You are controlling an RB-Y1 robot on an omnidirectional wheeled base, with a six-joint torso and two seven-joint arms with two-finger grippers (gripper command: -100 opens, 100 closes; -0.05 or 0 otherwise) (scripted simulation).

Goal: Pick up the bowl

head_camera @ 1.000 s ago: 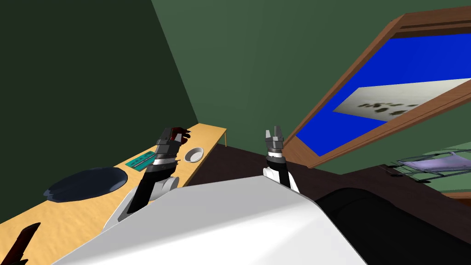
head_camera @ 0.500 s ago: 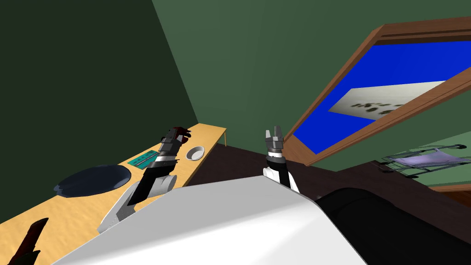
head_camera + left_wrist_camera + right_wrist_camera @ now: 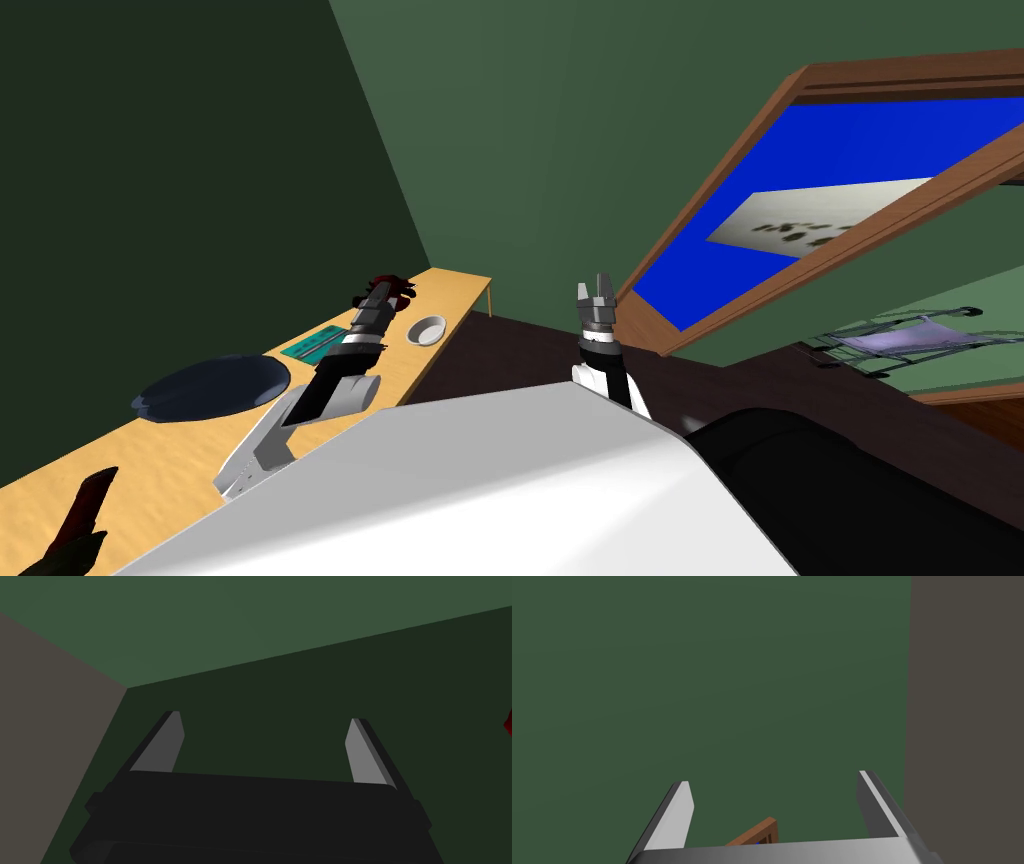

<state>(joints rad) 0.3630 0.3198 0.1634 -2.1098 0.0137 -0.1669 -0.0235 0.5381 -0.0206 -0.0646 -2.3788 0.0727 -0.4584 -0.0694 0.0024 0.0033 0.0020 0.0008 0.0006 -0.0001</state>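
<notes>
A small pale bowl (image 3: 425, 330) sits on the light wooden table (image 3: 180, 450) near its far end. My left gripper (image 3: 377, 292) reaches out over the table just left of the bowl and above it; its fingers (image 3: 170, 743) stand open with nothing between them. My right gripper (image 3: 597, 292) is raised in front of my chest, away from the table, and its fingers (image 3: 677, 816) are also open and empty.
On the table lie a dark round plate (image 3: 210, 388), a teal flat item (image 3: 313, 345), a dark red object (image 3: 392, 289) at the far end behind the left gripper, and a dark red thing (image 3: 85, 510) at the near end. A wood-framed blue panel (image 3: 820, 210) leans at right.
My view has shifted, so the table's things slid rightward. My left arm has stretched forward and lowered toward the table's far end. The right arm has held still.
</notes>
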